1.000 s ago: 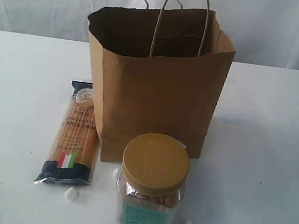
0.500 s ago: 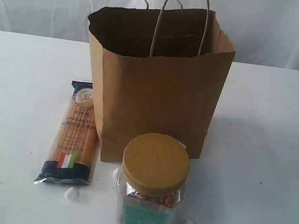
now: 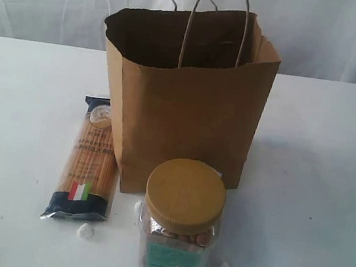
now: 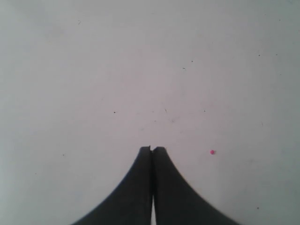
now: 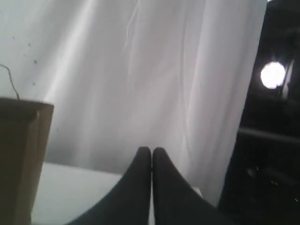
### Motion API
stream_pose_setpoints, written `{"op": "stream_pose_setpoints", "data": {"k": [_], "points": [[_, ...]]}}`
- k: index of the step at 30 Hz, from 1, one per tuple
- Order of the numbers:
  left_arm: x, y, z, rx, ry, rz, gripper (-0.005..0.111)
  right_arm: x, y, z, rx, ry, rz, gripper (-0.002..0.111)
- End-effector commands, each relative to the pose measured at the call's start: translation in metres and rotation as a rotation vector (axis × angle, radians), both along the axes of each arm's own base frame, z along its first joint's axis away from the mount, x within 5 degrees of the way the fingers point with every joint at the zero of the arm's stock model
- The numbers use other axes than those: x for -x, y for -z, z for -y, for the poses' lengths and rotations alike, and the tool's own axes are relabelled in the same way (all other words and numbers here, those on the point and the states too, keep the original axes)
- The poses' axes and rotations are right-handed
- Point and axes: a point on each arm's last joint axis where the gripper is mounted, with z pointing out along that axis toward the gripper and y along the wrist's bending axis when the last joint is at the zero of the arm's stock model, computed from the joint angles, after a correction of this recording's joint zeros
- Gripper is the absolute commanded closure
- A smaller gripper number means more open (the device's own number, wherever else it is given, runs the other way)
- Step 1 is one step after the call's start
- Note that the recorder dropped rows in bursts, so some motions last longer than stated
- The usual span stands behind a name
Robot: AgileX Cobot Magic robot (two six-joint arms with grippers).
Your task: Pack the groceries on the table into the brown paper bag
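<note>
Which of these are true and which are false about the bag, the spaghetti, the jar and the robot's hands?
1. The brown paper bag stands upright and open on the table. True.
2. The spaghetti packet is inside the bag. False: it lies flat on the table beside the bag.
3. The clear jar has a yellow lid. True.
4. The left hand is holding the jar. False: it is shut with nothing in it, over a plain white surface.
5. The right hand is shut with nothing in it. True.
</note>
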Motion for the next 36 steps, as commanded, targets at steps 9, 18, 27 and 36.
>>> {"op": "stream_pose_setpoints", "data": {"k": [9, 18, 27, 36], "points": [[0.000, 0.000, 0.000, -0.001, 0.002, 0.002, 0.107, -0.014, 0.095, 0.016, -0.118, 0.160, -0.439, 0.108], [0.000, 0.000, 0.000, -0.001, 0.002, 0.002, 0.107, -0.014, 0.095, 0.014, -0.089, 0.118, -0.439, 0.108], [0.000, 0.000, 0.000, -0.001, 0.002, 0.002, 0.107, -0.014, 0.095, 0.014, -0.089, 0.118, -0.439, 0.108], [0.000, -0.003, -0.006, -0.238, 0.044, -0.022, 0.107, -0.014, 0.095, 0.014, -0.089, 0.118, -0.439, 0.108]]}}
